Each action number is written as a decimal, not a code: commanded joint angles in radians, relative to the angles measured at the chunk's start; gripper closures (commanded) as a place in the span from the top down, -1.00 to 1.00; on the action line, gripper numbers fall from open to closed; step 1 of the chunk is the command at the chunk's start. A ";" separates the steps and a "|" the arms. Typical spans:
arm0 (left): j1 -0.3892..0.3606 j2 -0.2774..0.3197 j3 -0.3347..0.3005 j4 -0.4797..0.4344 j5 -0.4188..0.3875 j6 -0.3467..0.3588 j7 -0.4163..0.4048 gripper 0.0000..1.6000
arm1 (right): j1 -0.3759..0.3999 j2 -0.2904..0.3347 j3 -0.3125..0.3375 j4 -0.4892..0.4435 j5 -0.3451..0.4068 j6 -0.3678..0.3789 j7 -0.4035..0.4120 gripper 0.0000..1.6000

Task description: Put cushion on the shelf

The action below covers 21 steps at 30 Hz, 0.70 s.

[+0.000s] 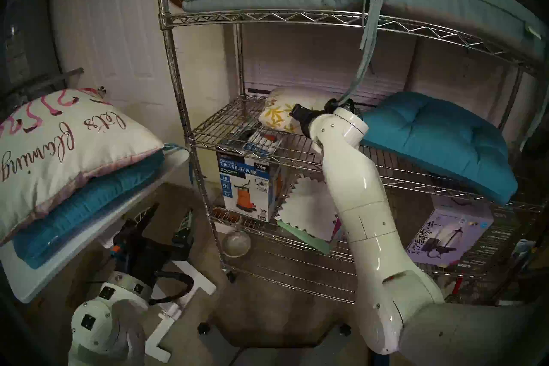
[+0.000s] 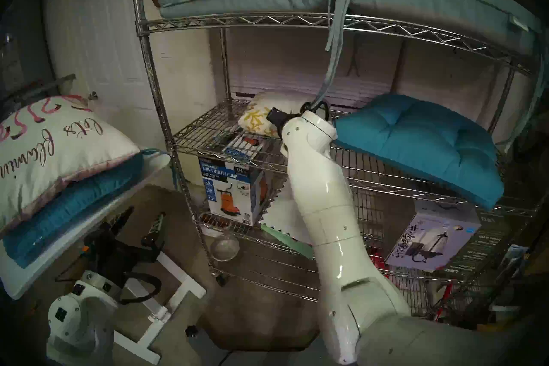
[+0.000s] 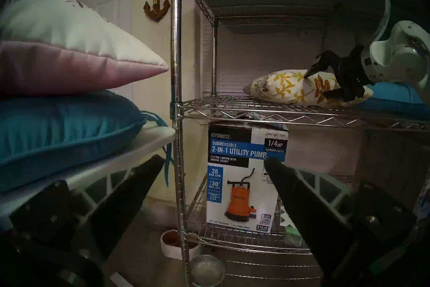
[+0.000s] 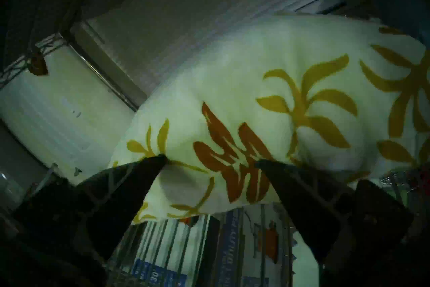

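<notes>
Resting on the middle tier of the shelf is the cushion, cream w/ yellow & orange leaf print, near the tier's left end, just beside a blue seat pad. Right gripper has its fingers spread wide, tips pressed against the cushion's near face; nothing pinched between them. Left gripper hangs low by the white table, fingers apart, empty, facing a pump box on the tier below. Two more pillows stacked on that table.
</notes>
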 commanded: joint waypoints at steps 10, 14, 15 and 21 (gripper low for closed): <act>0.006 0.002 0.000 -0.027 0.001 -0.005 -0.002 1.00 | 0.198 -0.027 0.034 0.193 -0.045 0.013 0.056 -1.00; 0.009 0.002 0.000 -0.030 0.002 -0.004 -0.002 1.00 | 0.261 -0.017 0.031 0.288 -0.047 0.008 0.092 -1.00; 0.009 0.001 0.000 -0.031 0.002 -0.004 -0.002 1.00 | 0.222 -0.013 0.035 0.250 -0.065 0.000 0.113 -1.00; 0.011 0.002 0.000 -0.032 0.002 -0.003 -0.001 1.00 | 0.251 0.033 0.026 0.287 -0.084 -0.009 0.155 -1.00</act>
